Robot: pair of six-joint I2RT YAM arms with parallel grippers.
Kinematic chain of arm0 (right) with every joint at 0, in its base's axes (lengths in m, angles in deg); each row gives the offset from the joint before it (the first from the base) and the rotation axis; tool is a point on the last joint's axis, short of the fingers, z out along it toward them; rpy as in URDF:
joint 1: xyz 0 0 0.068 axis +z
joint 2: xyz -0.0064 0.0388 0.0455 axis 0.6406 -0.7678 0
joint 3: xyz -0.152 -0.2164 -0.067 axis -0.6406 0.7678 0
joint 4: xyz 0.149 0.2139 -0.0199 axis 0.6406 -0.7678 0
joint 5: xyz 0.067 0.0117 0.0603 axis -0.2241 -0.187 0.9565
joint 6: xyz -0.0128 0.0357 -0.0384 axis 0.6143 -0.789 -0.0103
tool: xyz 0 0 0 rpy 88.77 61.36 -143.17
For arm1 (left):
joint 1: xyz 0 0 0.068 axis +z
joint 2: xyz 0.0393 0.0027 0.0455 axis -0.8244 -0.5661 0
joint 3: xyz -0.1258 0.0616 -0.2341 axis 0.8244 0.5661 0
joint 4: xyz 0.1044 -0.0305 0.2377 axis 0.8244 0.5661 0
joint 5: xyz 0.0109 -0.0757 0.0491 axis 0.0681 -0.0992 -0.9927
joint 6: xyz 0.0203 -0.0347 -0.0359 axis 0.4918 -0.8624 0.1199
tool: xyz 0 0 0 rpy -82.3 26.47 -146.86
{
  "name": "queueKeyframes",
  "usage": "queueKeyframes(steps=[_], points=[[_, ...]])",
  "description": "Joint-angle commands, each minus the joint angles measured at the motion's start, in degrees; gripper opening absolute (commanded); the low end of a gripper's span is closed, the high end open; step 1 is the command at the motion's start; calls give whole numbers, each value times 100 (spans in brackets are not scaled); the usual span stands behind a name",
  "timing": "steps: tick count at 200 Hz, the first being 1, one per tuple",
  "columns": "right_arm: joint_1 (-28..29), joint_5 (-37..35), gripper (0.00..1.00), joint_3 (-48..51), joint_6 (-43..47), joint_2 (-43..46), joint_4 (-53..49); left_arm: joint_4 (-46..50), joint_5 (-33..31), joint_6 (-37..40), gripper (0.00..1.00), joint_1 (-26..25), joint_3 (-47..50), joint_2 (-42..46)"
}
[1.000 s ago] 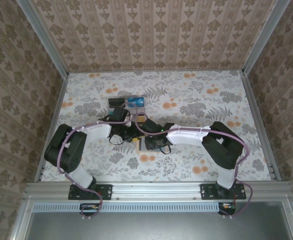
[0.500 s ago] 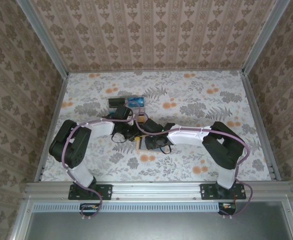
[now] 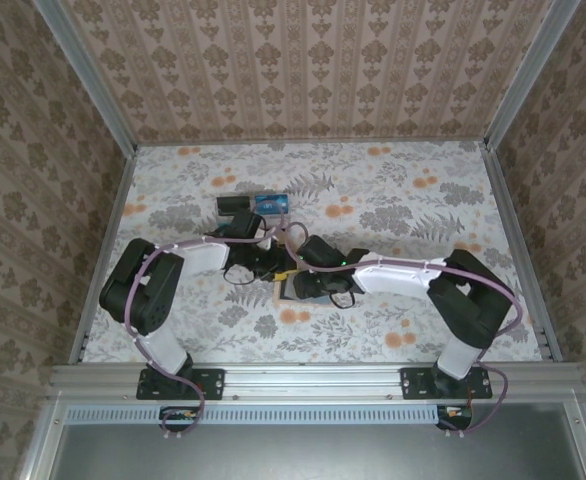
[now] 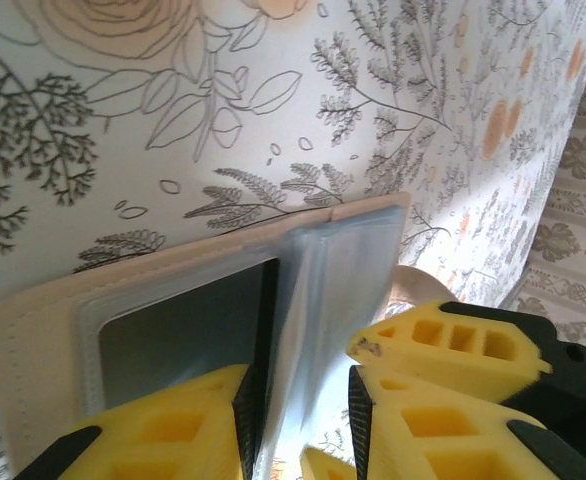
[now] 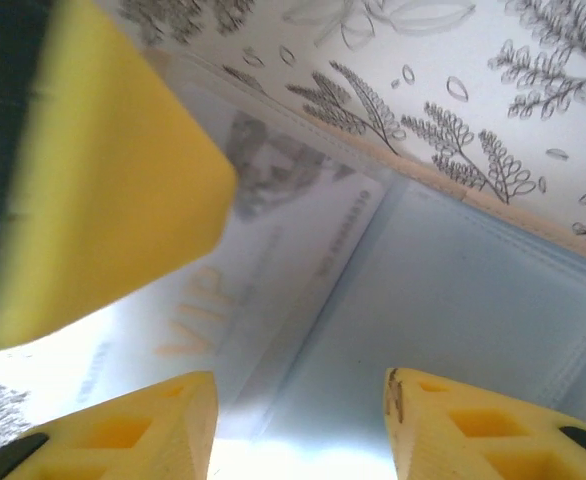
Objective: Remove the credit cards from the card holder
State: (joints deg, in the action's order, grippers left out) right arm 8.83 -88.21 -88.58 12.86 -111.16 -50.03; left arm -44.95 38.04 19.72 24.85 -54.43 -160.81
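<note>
The card holder lies open on the table, tan-edged with a blue-grey inner panel. One pale inner leaf stands up between the pads of my left gripper. The left pad lies against the leaf, and a slit of table shows at the right pad. My right gripper hovers open just over a clear pocket holding a pale grey credit card printed "VIP". From above, both grippers meet over the holder. A black card and a blue card lie behind them.
The floral tabletop is fenced by patterned walls and metal rails. One yellow finger of the left gripper crowds the upper left of the right wrist view. Open table lies to the right and at the back.
The right arm's elbow has swung to the right and its jaws have widened. The left jaws have narrowed around the raised leaf. The holder has stayed put.
</note>
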Motion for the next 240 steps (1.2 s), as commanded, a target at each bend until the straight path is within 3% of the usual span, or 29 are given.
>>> queueKeyframes(steps=[1, 47, 93, 140, 190, 240], points=[[-26, 267, 55, 133, 290, 573, 300, -287, 289, -45, 32, 35, 42, 31], [-89, -145, 63, 708, 253, 1634, 532, -848, 594, -421, 34, 1, 91, -60], [-495, -1063, 65, 1269, -434, 2854, -33, -1133, 646, -668, 36, -393, -184, -199], [-1056, -655, 65, 1740, -779, 3768, -254, -1294, 556, -824, 39, -633, -357, -242], [-1088, -113, 59, 1514, -800, 3306, -258, -786, 203, -666, 40, -424, -236, 14], [-758, 661, 40, 918, -893, 1995, 140, -245, -31, -480, 33, -227, -77, 98]])
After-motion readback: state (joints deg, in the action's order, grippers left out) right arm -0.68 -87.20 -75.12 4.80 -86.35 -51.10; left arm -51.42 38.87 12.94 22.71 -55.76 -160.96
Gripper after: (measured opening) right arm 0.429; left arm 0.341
